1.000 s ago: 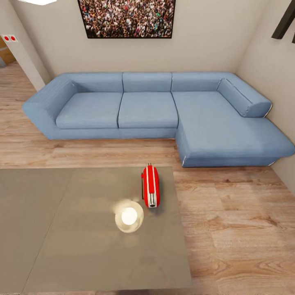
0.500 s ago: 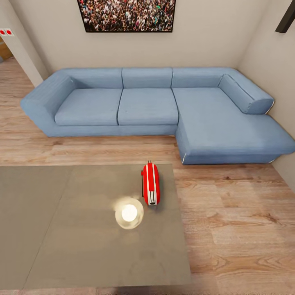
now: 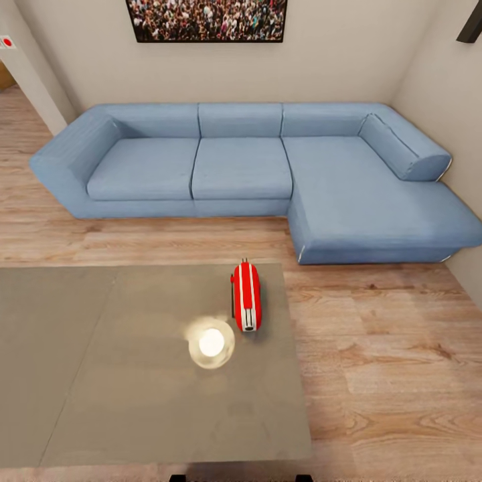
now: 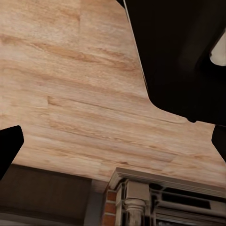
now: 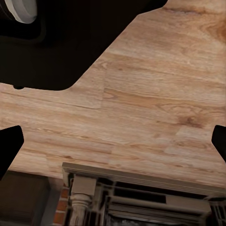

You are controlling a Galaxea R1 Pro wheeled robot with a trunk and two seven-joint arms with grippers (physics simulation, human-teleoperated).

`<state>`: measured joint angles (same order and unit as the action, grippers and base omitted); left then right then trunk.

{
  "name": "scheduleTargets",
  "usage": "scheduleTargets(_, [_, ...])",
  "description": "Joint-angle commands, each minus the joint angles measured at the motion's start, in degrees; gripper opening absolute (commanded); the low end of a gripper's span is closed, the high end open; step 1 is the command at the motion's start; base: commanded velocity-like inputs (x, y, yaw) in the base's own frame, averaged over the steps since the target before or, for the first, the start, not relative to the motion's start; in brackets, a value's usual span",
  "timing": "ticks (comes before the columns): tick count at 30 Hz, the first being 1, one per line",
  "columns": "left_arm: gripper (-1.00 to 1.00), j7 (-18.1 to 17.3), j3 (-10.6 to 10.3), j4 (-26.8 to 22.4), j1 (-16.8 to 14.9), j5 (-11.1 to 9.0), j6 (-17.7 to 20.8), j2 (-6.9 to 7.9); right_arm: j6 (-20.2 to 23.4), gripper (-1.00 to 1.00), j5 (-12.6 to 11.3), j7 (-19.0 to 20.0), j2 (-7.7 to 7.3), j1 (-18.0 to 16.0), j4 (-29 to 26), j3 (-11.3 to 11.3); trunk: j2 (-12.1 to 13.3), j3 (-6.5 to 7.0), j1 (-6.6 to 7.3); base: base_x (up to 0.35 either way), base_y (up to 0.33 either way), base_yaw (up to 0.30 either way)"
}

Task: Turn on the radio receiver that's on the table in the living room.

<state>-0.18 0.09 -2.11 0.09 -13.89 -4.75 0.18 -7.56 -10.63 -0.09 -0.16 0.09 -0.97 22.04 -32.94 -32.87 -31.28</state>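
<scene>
Standing on its narrow edge near the table's [image 3: 134,402] far right corner, the radio receiver [image 3: 246,304] runs its long axis from 12 to 6 o'clock in my head view, silver end toward 6. It is bright red and rounded, with two white stripes along its top. A round light reflection [image 3: 211,343] sits just beside it at 8 o'clock. The blue sofa [image 3: 241,167] lies beyond. From my wrist views, both grippers' fingers [image 4: 9,146] [image 5: 9,146] stand wide apart over plank floor [image 5: 155,108].
</scene>
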Motion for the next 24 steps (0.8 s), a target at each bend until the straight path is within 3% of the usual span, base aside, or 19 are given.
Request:
scheduleTargets(1, [1.00, 0.0, 0.0, 0.0, 0.0, 0.0, 0.0, 0.00, 0.0, 1.00, 0.0, 0.0, 0.00, 0.0, 0.0, 0.0, 0.0, -0.10, 0.00, 0.000, 0.000, 0.000])
scheduleTargets(19, [1.00, 0.0, 0.0, 0.0, 0.0, 0.0, 0.0, 0.00, 0.0, 1.00, 0.0, 0.0, -0.01, 0.0, 0.0, 0.0, 0.0, -1.74, 0.00, 0.002, 0.000, 0.000])
scheduleTargets(24, [1.00, 0.0, -0.1, 0.0, 0.0, 0.0, 0.0, 0.06, -0.1, 1.00, 0.2, 0.0, -0.01, 0.0, 0.0, -0.1, 0.0, -1.90, 0.00, 0.168, 0.000, 0.000])
